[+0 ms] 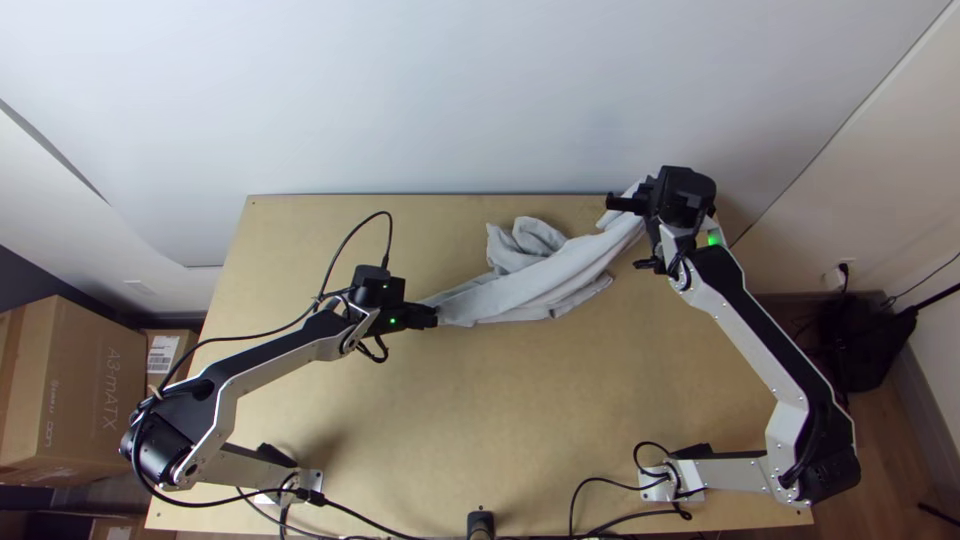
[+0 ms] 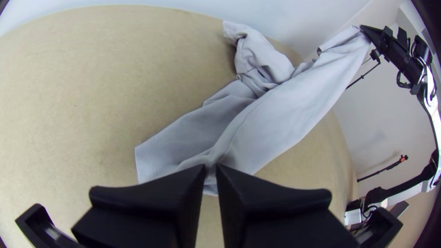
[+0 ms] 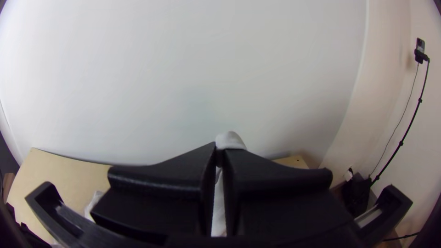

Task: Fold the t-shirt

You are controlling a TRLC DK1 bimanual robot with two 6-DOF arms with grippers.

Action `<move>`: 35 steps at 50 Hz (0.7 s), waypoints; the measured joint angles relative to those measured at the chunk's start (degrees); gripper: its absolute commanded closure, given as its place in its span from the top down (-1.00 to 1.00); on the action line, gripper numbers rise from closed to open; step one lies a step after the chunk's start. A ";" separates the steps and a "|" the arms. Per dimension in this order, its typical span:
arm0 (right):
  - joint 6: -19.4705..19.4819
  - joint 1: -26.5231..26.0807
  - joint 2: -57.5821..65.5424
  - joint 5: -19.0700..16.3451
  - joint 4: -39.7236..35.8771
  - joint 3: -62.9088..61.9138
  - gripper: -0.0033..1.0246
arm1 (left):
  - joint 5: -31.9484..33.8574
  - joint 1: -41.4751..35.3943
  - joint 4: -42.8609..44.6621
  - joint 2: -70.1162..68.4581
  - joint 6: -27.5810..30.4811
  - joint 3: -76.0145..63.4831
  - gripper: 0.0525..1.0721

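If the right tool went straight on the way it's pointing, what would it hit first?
Probably the pale wall behind the wooden table, though how far off it is stays unclear.

A pale wall (image 1: 480, 100) backs the wooden table (image 1: 500, 400), with cardboard boxes (image 1: 90, 390) beside it.

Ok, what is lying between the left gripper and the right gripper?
The grey t-shirt: the top view shows it stretched from the left gripper to the right gripper, bunched on its far side.
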 measured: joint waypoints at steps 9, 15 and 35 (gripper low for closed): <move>0.87 -0.74 0.00 -0.39 0.00 -0.52 -0.95 | -1.01 0.00 -1.44 -1.68 2.64 -0.61 -0.37; 1.09 -1.11 0.00 -0.48 0.00 -0.52 -0.95 | -1.88 -0.15 -2.08 -2.84 4.92 -1.92 -0.37; 1.29 -1.05 -2.47 -1.14 -0.02 -0.52 -0.95 | -5.38 -0.61 1.18 0.07 9.73 -3.32 -0.28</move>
